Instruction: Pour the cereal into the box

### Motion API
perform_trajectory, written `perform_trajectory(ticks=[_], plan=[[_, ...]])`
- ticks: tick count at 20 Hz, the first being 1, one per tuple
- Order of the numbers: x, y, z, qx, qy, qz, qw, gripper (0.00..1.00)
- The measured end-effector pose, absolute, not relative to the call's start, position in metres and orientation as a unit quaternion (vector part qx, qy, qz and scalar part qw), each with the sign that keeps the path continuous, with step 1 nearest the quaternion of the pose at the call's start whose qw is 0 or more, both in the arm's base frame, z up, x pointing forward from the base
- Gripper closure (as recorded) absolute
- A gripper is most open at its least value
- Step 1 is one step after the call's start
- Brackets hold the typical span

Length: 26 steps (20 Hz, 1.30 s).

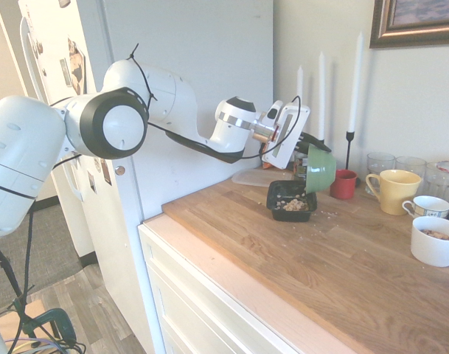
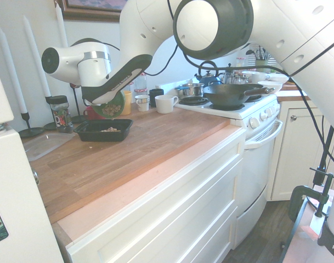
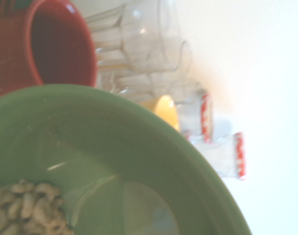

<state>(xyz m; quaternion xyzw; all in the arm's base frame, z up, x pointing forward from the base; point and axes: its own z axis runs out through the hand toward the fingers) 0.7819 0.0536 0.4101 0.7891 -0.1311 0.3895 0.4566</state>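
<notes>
My fingers [image 1: 307, 153] are nearly closed; judging by its tipped pose in mid-air, the green bowl [image 1: 321, 169] is carried by me.

Progress: the bowl is tilted on its side directly above the box [image 1: 291, 200], which sits on the counter [image 1: 305, 258]. A heap of cereal [image 1: 293, 204] already lies in the box. The wrist view shows more cereal pieces [image 3: 26, 208] clinging to the low side of the bowl, so I judge the pour part done. Remaining: tip further until the bowl is clear.

A few stray pieces lie on the counter just beside the box.

Surroundings: a red cup [image 1: 343, 184] stands just behind the bowl, with a yellow mug [image 1: 392, 190], glasses [image 1: 380, 163] and a white cup [image 1: 434, 240] well apart to the side. Tall candles [image 1: 354, 74] rise behind. The red cup is the nearest obstacle to further rotation.
</notes>
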Motion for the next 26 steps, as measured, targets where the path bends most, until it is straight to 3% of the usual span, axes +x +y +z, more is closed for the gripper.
perform_trajectory(ticks=[26], plan=[[0.757, 0.087, 0.407, 0.731, -0.083, 0.447, 0.509, 1.00]])
